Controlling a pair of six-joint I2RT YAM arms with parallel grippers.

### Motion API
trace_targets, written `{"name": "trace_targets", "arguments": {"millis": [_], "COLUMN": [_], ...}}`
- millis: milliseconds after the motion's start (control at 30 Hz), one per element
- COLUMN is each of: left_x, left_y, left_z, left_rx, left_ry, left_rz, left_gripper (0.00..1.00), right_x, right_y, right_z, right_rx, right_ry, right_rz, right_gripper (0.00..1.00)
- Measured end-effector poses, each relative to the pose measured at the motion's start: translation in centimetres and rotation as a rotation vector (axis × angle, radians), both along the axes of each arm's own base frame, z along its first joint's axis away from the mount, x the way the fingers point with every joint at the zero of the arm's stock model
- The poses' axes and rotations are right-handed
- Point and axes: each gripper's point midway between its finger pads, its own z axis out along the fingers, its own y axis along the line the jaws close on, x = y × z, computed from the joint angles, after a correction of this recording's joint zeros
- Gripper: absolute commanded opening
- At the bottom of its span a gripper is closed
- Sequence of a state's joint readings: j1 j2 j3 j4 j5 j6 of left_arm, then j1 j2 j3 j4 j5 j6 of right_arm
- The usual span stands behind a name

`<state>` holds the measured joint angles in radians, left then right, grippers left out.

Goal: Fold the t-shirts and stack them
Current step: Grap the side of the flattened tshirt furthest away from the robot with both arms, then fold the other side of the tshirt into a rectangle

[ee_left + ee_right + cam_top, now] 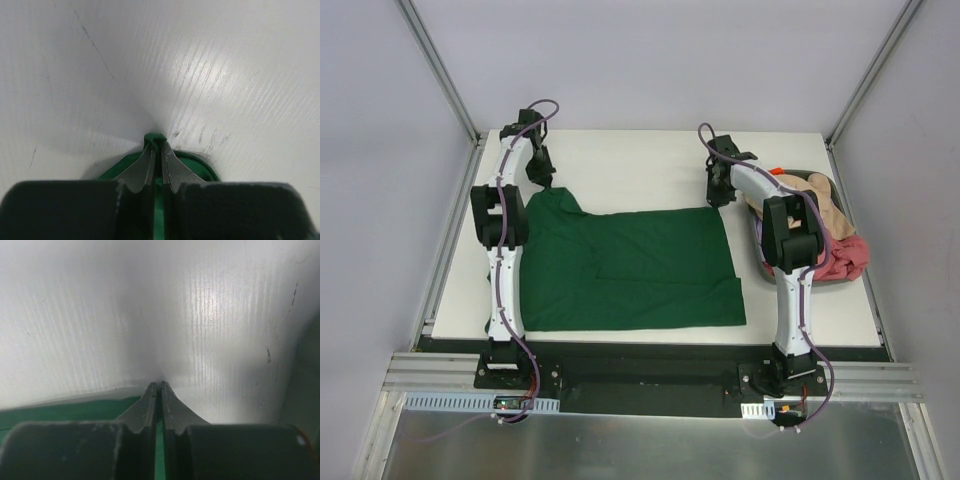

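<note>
The dark green t-shirt [630,270] lies spread flat on the white table [640,160], partly folded. My left gripper [548,186] is shut on its far left corner; the left wrist view shows a green nub [156,139] pinched at the tips of my left gripper [156,146]. My right gripper [717,200] is at the shirt's far right corner. In the right wrist view it [158,386] is shut, with green cloth [60,411] beside and between the fingers. The beige t-shirt [817,205] and the pink-red t-shirt [847,255] lie heaped at the right.
An orange bit [778,172] shows at the far edge of the heap, just right of my right arm. Grey walls and metal posts close in the table at the back and sides. The black base rail [640,365] runs along the near edge.
</note>
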<state>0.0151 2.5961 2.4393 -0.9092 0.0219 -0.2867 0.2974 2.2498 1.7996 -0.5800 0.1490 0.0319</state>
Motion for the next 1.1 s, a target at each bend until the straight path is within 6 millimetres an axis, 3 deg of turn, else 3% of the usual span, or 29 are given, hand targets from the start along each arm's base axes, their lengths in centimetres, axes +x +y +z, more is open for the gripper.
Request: {"name": "trace_targets", "arguments": {"millis": [167, 367, 533, 700, 900, 1100], "left_x": [-1.6, -5.6, -10.0, -15.4, -22.6, -27.4], "left_y": [-0.5, -1.5, -2.0, -3.0, -3.8, -2.4], "left_z": [0.3, 1.8, 4.9, 7.1, 7.0, 6.9], "left_rx": [-0.022, -0.070, -0.082, -0.062, -0.078, -0.043], "left_ry": [0.010, 0.044, 0.014, -0.041, -0.081, -0.131], "left_rz": [-0.012, -0.012, 0.011, 0.023, 0.061, 0.147], "left_gripper": [0.00, 0.00, 0.00, 0.00, 0.00, 0.00], "right_x": [-0.3, -3.2, -5.4, -8.5, -12.3, -14.2], "right_y": [0.4, 1.2, 2.5, 3.0, 1.7, 0.9], "right_z": [0.3, 2.8, 5.7, 6.1, 5.8, 8.0], "right_rx": [0.010, 0.027, 0.046, 0.057, 0.059, 0.081], "right_ry": [-0.008, -0.040, -0.112, -0.123, -0.110, -0.170], "right_rz": [0.053, 0.114, 0.171, 0.201, 0.195, 0.198], "right_gripper": [0.00, 0.00, 0.00, 0.00, 0.00, 0.00]}}
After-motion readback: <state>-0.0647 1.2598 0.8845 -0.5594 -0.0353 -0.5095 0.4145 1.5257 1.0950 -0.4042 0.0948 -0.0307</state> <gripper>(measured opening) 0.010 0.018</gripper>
